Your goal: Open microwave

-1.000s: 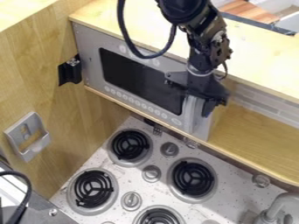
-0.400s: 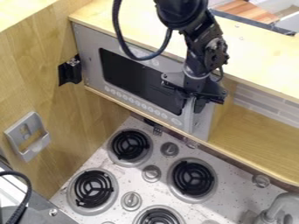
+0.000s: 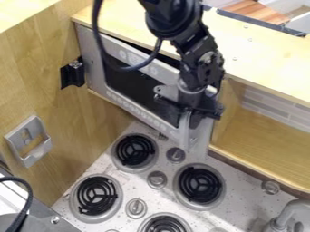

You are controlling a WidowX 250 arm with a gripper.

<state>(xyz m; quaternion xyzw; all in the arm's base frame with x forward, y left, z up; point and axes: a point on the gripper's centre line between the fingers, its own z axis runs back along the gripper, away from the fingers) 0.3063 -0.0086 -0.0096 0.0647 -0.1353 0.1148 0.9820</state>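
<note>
1. Microwave sits under the wooden countertop, at the left end of the open shelf space. Its door is partly open: a dark gap runs along the top edge, and the handle side stands out over the stovetop.
2. Gripper hangs down from the arm in front of the door's right side, at the upright pale handle. I cannot tell whether it is clenched on the handle or released.
3. A black cable loops down from the arm across the upper part of the door.
4. To the left, a black bracket is fixed to the wooden side panel beside the microwave, with a grey metal fixture lower down on the same panel.
5. Below are black coil burners on the speckled stovetop, with grey round knobs between them. A grey faucet stands at the lower right.
</note>
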